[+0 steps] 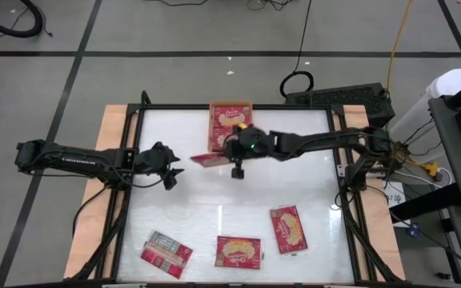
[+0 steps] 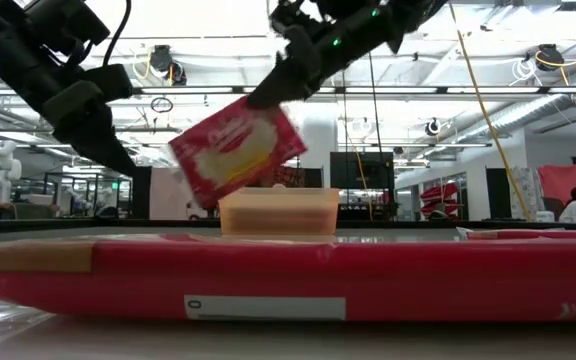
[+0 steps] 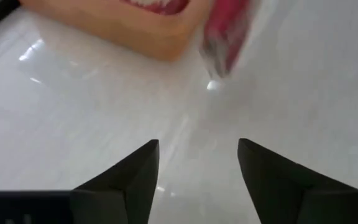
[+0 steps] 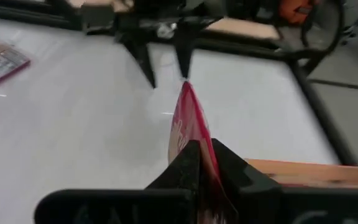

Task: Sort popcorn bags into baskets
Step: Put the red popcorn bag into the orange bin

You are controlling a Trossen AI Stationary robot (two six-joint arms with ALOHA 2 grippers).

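My right gripper (image 1: 229, 159) hovers just in front of the orange tray (image 1: 213, 110), shut on a red popcorn bag (image 1: 207, 160) that is lifted above the table in the low view (image 2: 236, 150). The tray holds at least one red bag (image 1: 232, 120). My left gripper (image 1: 169, 171) is open and empty, a short way left of the held bag, its fingers (image 3: 138, 171) pointing toward it (image 3: 225, 37). Three more bags lie flat near the table's near edge (image 1: 166, 254), (image 1: 238, 252), (image 1: 288, 228); the left one shows a greyish back. My right gripper (image 4: 205, 155) pinches the red bag between its two fingers (image 4: 188, 168) at one edge (image 4: 199, 140). The fingers come slanting down from the right side. The bag is lifted clear, tilted, and sticks out edge-on from the fingers toward the left arm.
A red bag (image 2: 288, 275) lies right in front of the low camera and fills the foreground. The table's black frame (image 1: 338, 172) runs along the sides. The middle of the white table top (image 1: 230, 200) is bare between the arms and the near bags.
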